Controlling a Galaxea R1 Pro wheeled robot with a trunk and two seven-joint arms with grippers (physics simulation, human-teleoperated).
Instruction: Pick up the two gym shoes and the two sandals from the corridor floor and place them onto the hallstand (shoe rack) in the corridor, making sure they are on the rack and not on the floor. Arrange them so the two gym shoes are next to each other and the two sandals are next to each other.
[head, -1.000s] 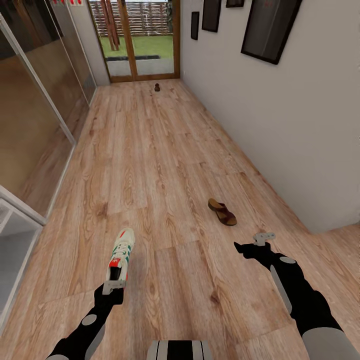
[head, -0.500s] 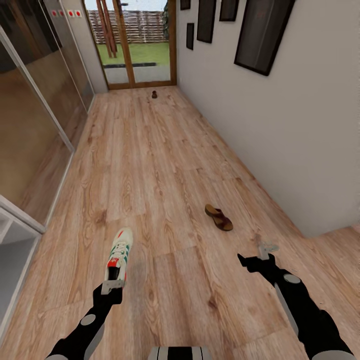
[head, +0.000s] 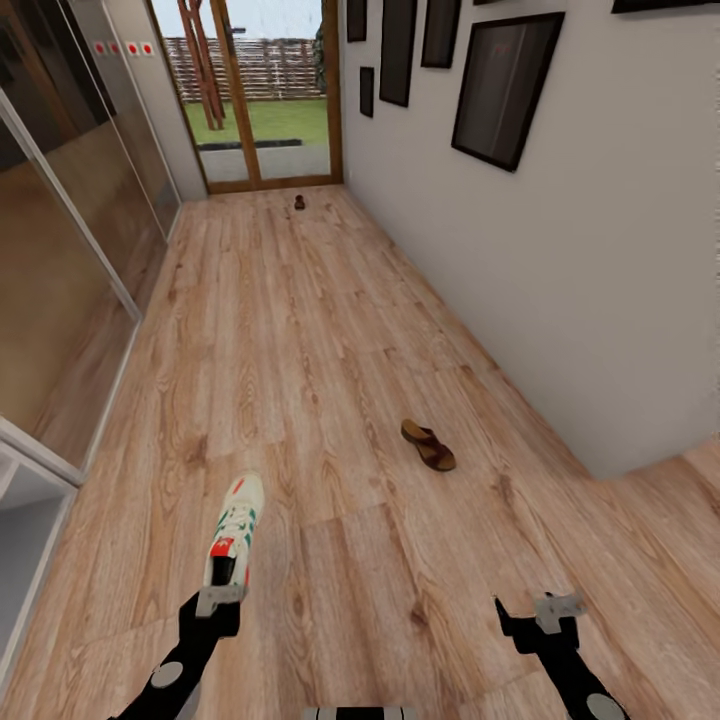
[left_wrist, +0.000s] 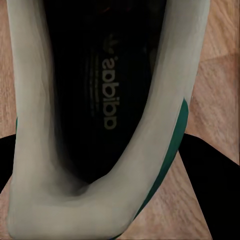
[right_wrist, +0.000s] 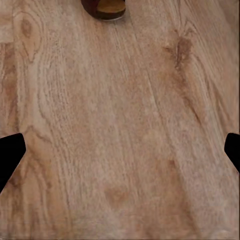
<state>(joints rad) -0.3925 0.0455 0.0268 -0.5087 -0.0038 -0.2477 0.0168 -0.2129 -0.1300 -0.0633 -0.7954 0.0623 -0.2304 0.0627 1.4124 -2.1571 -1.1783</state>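
The left gripper (head: 222, 598) holds one gym shoe (head: 234, 530) by its heel end; the toe points forward along the corridor, and from the wrist camera the dark inside of the gym shoe (left_wrist: 107, 100) with its printed insole is seen between the two black fingers (left_wrist: 212, 172); the fingers sit closed against its sides. The shoe hangs above the corridor floor (head: 300, 330), though how high I cannot tell.

The right gripper (head: 545, 612) is low at the right side, holding nothing; in its wrist camera the two fingertips (right_wrist: 10, 155) stand far apart at both edges, so it is wide; between them is only floor planks (right_wrist: 120, 130).

One brown sandal (head: 428, 444) lies on the floor ahead of the right arm, near the white wall (head: 560, 280); its end also shows in the right wrist camera (right_wrist: 104, 8). A small dark thing (head: 299, 202) lies far away near the glass door (head: 265, 100); perhaps the other sandal, but it is too small to tell.

At the left edge a pale grey-white unit (head: 25, 490) stands beside glass panels (head: 60, 260); dark frames (head: 498, 85) hang on the wall.
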